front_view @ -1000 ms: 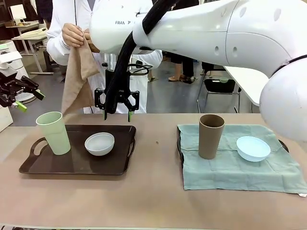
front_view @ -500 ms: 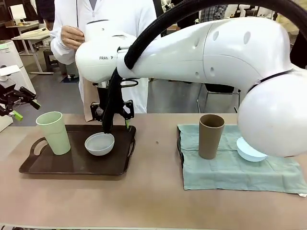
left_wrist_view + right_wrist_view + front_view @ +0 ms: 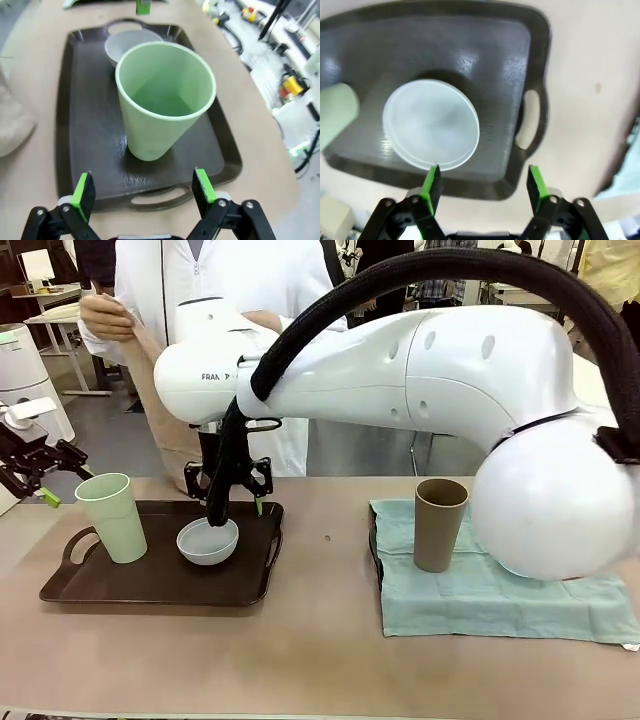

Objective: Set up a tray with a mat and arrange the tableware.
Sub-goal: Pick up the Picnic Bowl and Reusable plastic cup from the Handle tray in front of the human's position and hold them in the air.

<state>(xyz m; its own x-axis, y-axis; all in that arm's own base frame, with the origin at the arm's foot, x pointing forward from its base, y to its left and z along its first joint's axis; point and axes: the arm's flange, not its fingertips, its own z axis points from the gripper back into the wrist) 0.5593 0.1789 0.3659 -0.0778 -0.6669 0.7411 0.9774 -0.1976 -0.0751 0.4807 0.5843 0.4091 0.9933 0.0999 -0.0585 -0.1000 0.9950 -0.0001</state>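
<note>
1. Your right pincer [image 3: 484, 182] hung low over the dark tray [image 3: 510, 75], its fingers spread wide and nothing between them.
2. Just below and ahead of it sat the white bowl [image 3: 430, 125]. In the wrist view one green pad [image 3: 432, 182] lined up with the bowl's near rim while the other stood over bare table. I could not tell whether that pad touched the rim.
3. Farther out on the bowl's side of that pincer, the pale green cup [image 3: 110, 517] stood upright on the same tray, apart from the bowl.
4. Your left pincer [image 3: 144, 187] was also spread and empty, waiting off the tray's end. The green cup stood straight ahead of its fingers, clear of them, with the bowl beyond the cup.
5. Well away on the right pincer's other side, across bare table [image 3: 320, 660], the brown cup [image 3: 438, 525] stood upright on the mint mat [image 3: 480, 600]. A dark edge showing under that mat was probably a second tray.
6. Beyond the right pincer, at the far side, the person's hand [image 3: 105, 315] held up a tan cloth [image 3: 160, 400].
7. My reading was that you were about halfway. The mint side looked set. The dark tray carried tableware but no mat, so the bowl and green cup probably had to come off, the tan cloth go down, and both pieces return.
</note>
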